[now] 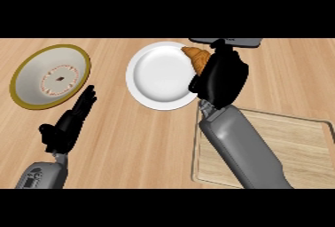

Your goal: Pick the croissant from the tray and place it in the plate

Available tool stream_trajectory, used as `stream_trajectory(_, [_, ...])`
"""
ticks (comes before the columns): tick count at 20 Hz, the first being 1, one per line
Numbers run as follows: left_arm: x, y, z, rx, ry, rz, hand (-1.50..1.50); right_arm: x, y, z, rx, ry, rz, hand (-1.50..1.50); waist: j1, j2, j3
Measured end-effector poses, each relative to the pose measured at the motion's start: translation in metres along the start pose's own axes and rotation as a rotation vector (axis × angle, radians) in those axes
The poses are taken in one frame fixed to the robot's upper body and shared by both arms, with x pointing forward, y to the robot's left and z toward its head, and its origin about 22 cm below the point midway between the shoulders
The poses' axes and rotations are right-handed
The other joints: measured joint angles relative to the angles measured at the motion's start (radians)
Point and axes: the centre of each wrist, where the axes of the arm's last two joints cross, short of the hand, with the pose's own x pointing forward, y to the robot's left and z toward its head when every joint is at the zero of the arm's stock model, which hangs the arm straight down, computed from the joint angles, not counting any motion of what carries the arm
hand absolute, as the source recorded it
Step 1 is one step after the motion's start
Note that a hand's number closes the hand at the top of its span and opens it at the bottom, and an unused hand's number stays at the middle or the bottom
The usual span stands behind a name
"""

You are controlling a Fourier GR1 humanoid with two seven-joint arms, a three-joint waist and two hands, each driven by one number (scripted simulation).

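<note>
We see the croissant (pixel 196 56), golden-brown and ridged, in the upper middle of the frame, lying over the right rim of the white plate (pixel 157 75), a smooth round dish. Our right hand (pixel 221 80), matte black, covers the pastry's right end, fingers curled about it. The grey forearm runs down to the lower right, crossing the tray (pixel 301 146), a pale wooden rectangle with a thin raised edge. At the upper left sits a deep bowl (pixel 51 76), cream with a gold rim and a patterned centre. Our left hand (pixel 68 124) rests at the lower left, fingers straight and close together. The surface (pixel 131 146) is light wood-grain.
</note>
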Motion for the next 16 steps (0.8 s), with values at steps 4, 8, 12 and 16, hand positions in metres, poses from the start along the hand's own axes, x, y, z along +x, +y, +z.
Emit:
stream_trajectory(4, [0.002,-0.003,-0.002,-0.012,-0.006,-0.001,0.00,-0.004,0.012,-0.017,0.016,0.070,-0.021,-1.50,0.009,0.002,0.001])
stream_trajectory(8, [0.001,-0.008,-0.004,-0.020,-0.005,0.000,0.00,-0.005,0.015,-0.030,0.003,0.108,-0.084,-1.50,0.010,0.003,0.001])
stream_trajectory(12, [-0.001,-0.008,-0.004,-0.007,-0.003,0.002,0.00,-0.004,0.010,-0.040,-0.080,0.111,-0.207,-1.50,0.001,-0.001,0.001])
stream_trajectory(16, [-0.005,-0.003,-0.002,0.013,0.010,0.002,0.00,-0.013,0.007,-0.043,-0.157,0.124,-0.351,-1.50,-0.018,-0.011,0.002])
